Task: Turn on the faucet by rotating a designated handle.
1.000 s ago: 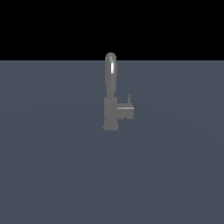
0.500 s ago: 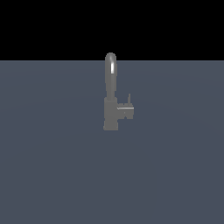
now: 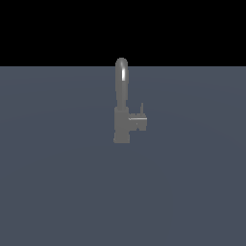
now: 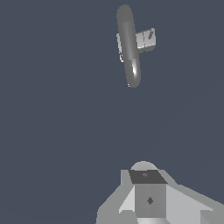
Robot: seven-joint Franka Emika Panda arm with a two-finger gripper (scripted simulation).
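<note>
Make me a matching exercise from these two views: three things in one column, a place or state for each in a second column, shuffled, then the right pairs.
Things:
1. faucet
2. handle
3. gripper

Places or states:
A. sticks out sideways from the base, toward the exterior view's right
B. seen only in the wrist view, apart from the tap, touching nothing
C. stands upright on the grey surface, its spout arched at the top

Pairs: 1-C, 2-A, 3-B

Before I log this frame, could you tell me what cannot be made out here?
- Hand: absent from the exterior view; in the wrist view the picture's edge cuts it off, so open or shut is unclear.
- Handle: its lever pin is too small to show its angle.
- Faucet: base hidden beneath its own spout in the wrist view.
</note>
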